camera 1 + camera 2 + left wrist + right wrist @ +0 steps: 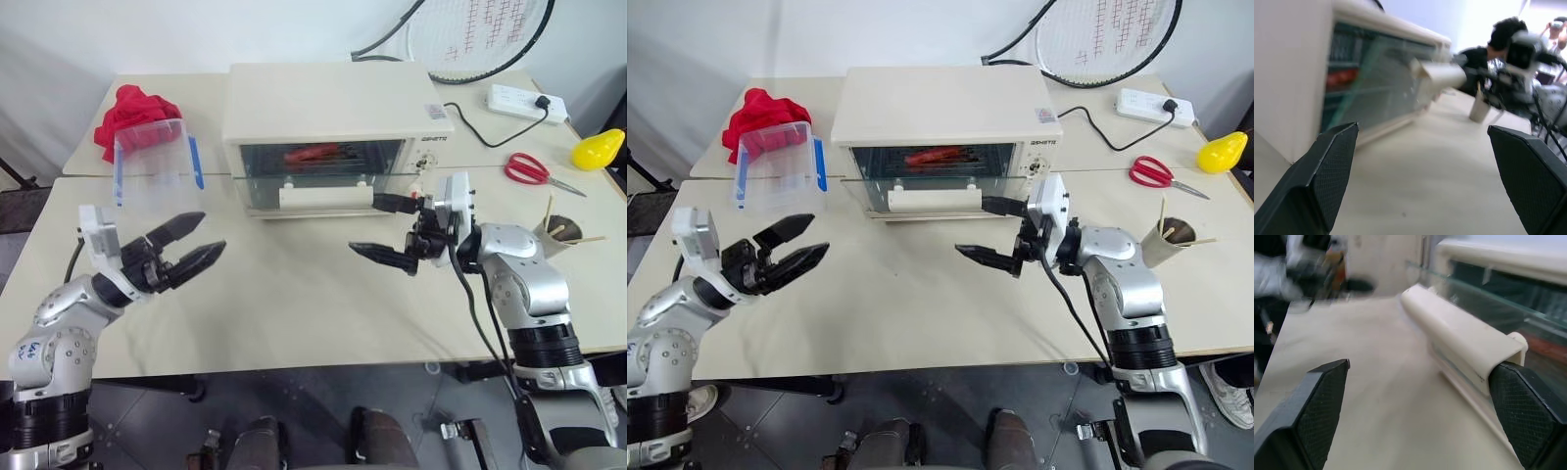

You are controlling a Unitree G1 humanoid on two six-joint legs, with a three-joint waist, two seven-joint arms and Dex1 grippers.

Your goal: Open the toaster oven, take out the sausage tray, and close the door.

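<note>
You have one toaster oven (333,117) at the back of the counter (294,304), and its single glass door (318,176) hangs swung partway down, the cream bar handle (325,198) standing out in front of the opening. Inside sits one sausage tray (323,157), seen through the glass as a red strip on the rack; you can't make out more of it than that.

Around it, count one clear plastic box (152,162) with blue clips, one red cloth (132,113) behind that box, one pair of red-handled scissors (534,168), one yellow pear-shaped object (598,149), one white power strip (527,103), one racket (480,34) leaning at the wall, and one paper cup (1171,240) with sticks in it.

Your left claw (188,245) hovers over the counter well left of the oven, pointing toward it, its two fingers spread and empty. Your right claw (384,227) is turned sideways to point left, fingers wide apart and holding nothing; its upper finger lies just beside the right end of the handle, the lower one above the bare counter.
</note>
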